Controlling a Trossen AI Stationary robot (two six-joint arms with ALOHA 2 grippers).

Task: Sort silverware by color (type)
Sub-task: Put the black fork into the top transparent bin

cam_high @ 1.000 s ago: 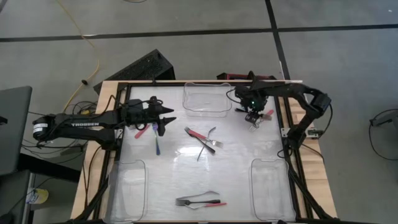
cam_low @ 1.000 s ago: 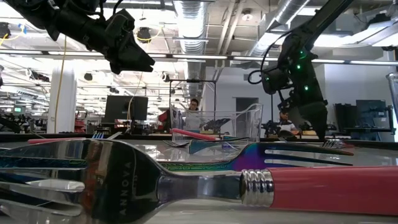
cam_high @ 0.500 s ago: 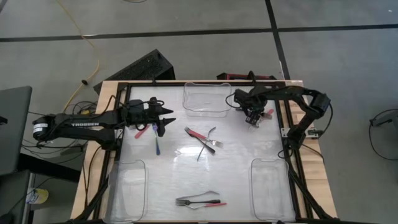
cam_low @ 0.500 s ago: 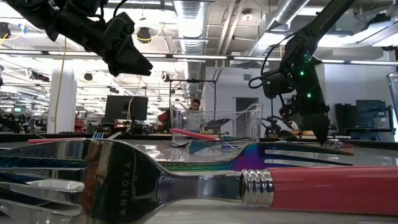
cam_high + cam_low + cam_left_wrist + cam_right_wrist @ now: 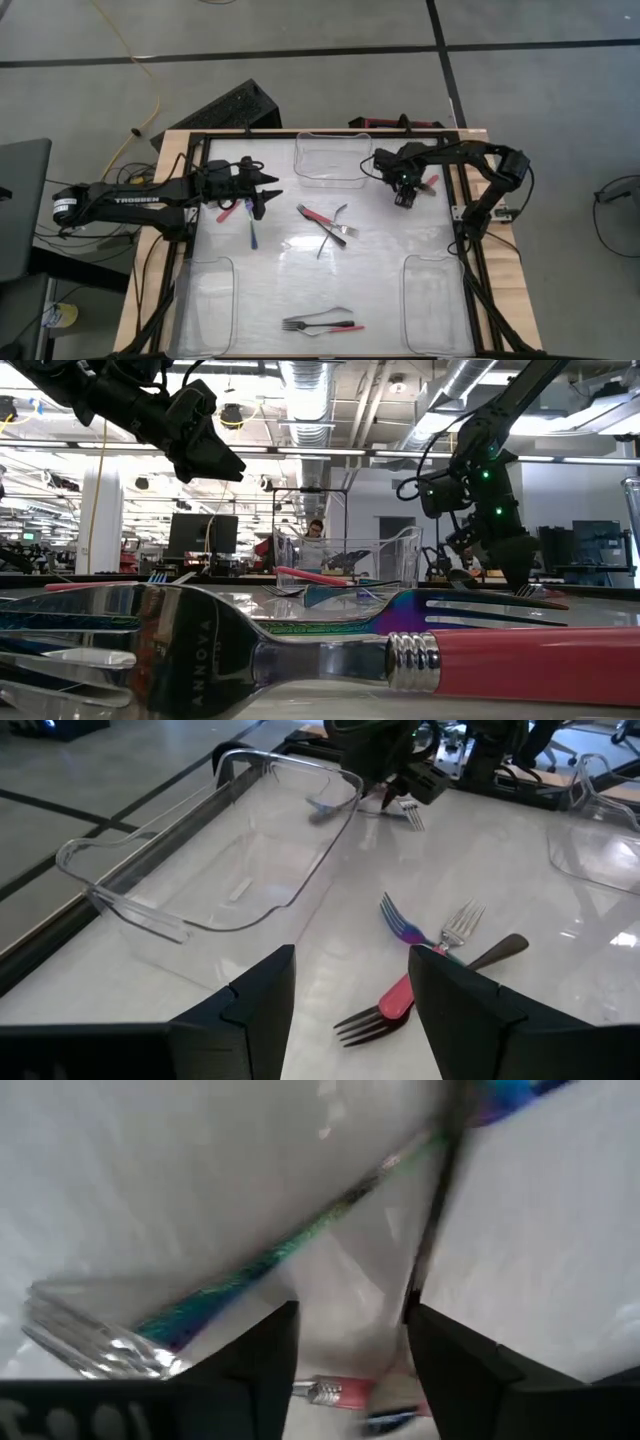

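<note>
R gripper point(image 5: 405, 196) low over forks point(image 5: 230, 1285) at worktop's point(image 5: 380, 270) far right, jaws apart w/ nothing held, L gripper point(image 5: 268, 196) part-open & empty above a blue utensil point(image 5: 252, 230); silverware prob. light, stiff, slippery, so pinch mid-handle.

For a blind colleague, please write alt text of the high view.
Seen from above, the right tool is low over utensils at the table's far right, beside a clear bin. The left tool waits, open, over a blue utensil; forks lie mid-table.
</note>
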